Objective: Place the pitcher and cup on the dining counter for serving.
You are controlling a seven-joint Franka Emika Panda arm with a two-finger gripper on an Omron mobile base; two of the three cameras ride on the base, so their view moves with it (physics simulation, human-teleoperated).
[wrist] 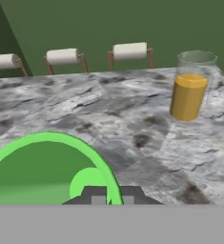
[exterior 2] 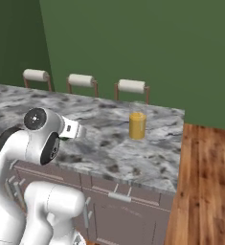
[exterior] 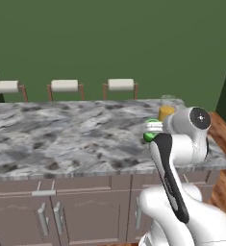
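Clearly the pitcher (exterior 2: 137, 124) is already served: it stands upright on the dining counter (exterior: 61, 134), near the right end, at about two o'clock in the hand view. The cup (wrist: 46, 169) is the job left. It sits at about seven o'clock in the hand view, its bright-green rim right against the camera, and in the left base view a sliver of green shows at the gripper (exterior: 152, 132). The jaws are clenched but not fully shut, and judging by that rim pressed up against the fingertips they are grasping the cup by its wall, held over the marbled top short of the pitcher.

To do this step well, I would lower the cup straight down until its base sits flat on the stone, keeping it level, and only then release. Setting it to the left of the pitcher, with bare stone between the two, should keep the fingers from brushing the glass when they part and lift away.

Going left to right across the far side, three white-cushioned stools (wrist: 63, 56) line the counter's back edge, well apart from the landing spot. Next comes the pitcher, the only thing near enough to knock. Beyond the counter's right end lies wooden floor (exterior 2: 205, 182), so drifting rightward would risk the edge.
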